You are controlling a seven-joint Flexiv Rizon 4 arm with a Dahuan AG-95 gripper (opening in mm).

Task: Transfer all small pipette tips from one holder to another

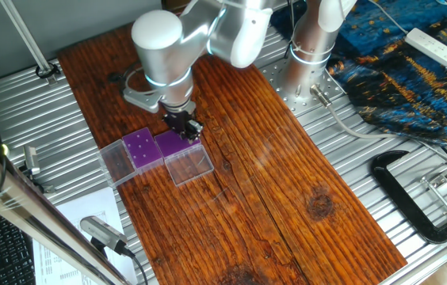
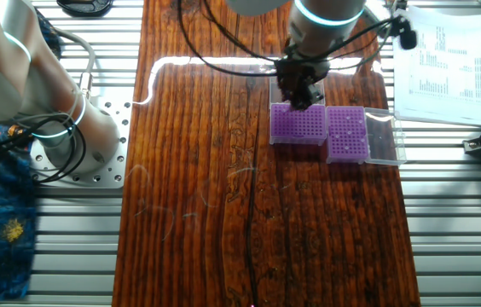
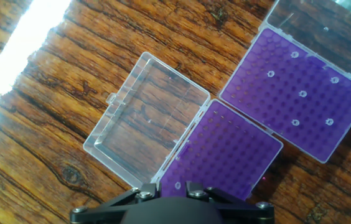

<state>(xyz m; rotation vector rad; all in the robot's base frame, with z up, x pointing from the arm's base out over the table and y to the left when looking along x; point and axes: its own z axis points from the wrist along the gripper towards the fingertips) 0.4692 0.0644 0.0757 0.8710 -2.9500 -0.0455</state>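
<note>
Two purple perforated-top square holders (image 3: 225, 158) (image 3: 300, 93) sit side by side on the wooden table (image 3: 51, 81), clear hinged lids (image 3: 147, 118) open flat; small whitish pipette tips (image 3: 302, 94) stand in one.

No readable text, labels or numbers anywhere. Printed paper sheets (image 2: 445, 64) lie beside the wooden board, but the print is too small and blurred to make out. The purple racks (image 3: 297, 93), clear lids and the robot arm carry no legible markings.

A dark wooden board (image 1: 239, 158) lies on a ribbed metal table (image 1: 350, 150); right of the board, blue cloth (image 1: 414, 75) and a black clamp (image 1: 414, 198).
</note>
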